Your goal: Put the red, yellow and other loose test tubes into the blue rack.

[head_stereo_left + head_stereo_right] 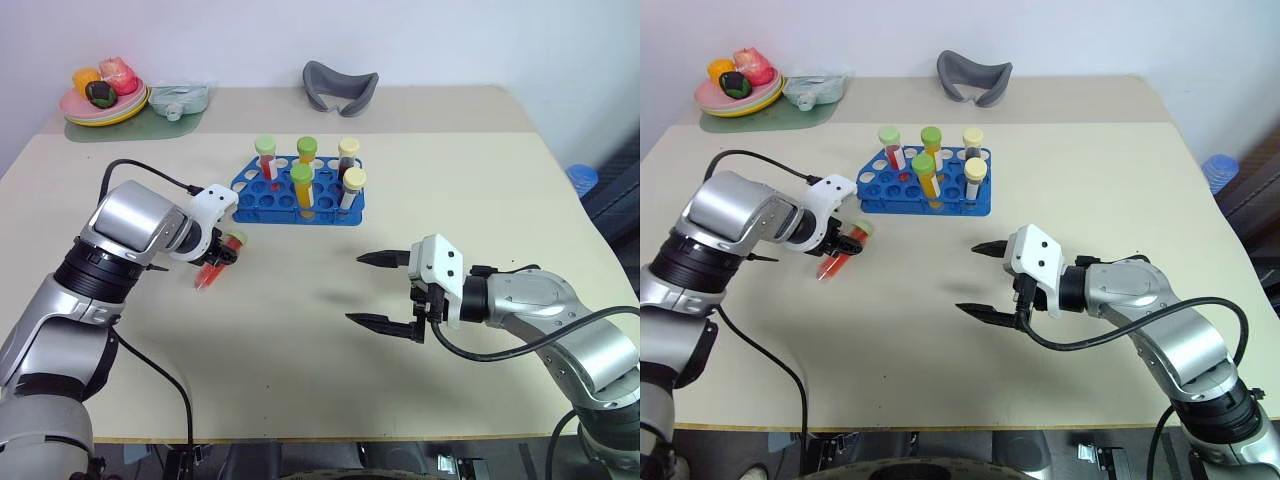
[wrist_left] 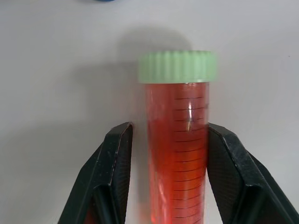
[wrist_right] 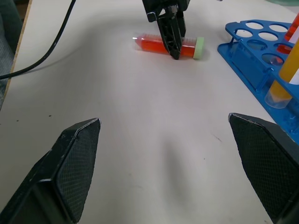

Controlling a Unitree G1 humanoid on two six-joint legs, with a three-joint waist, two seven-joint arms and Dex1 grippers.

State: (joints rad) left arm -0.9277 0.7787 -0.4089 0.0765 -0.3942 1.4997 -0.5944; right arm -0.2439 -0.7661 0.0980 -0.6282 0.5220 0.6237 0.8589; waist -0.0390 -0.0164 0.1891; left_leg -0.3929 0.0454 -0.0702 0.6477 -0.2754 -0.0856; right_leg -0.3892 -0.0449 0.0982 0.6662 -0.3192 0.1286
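I have the left end effector (image 1: 222,258) down on the red tube (image 1: 213,268), which lies flat on the tabletop (image 1: 300,340) just short of the rack's (image 1: 300,200) near-left corner. Its fingers (image 2: 114,172) straddle the tube's body below the green cap (image 2: 176,66); one finger sits against the glass and the other shows a thin gap, so I judge the clamp is nearly made but not firm. Gripping mid-body rather than at the cap should let me tip the tube upright, cap up, for a hole.

The rack stands in the middle of the tabletop, toward the far edge, already holding five capped tubes upright; several holes on its left side look empty, the ones nearest this tube.

The right end effector (image 1: 385,290) hangs with its fingers wide apart and nothing between them, above bare tabletop right of centre, well apart from tube and rack. I judge it is parked there to leave the left arm a clean path.

Room is generous: open tabletop all round the tube, and the plate (image 1: 100,105) at the far-left corner and the grey piece (image 1: 340,85) at the far edge are well out of the way.
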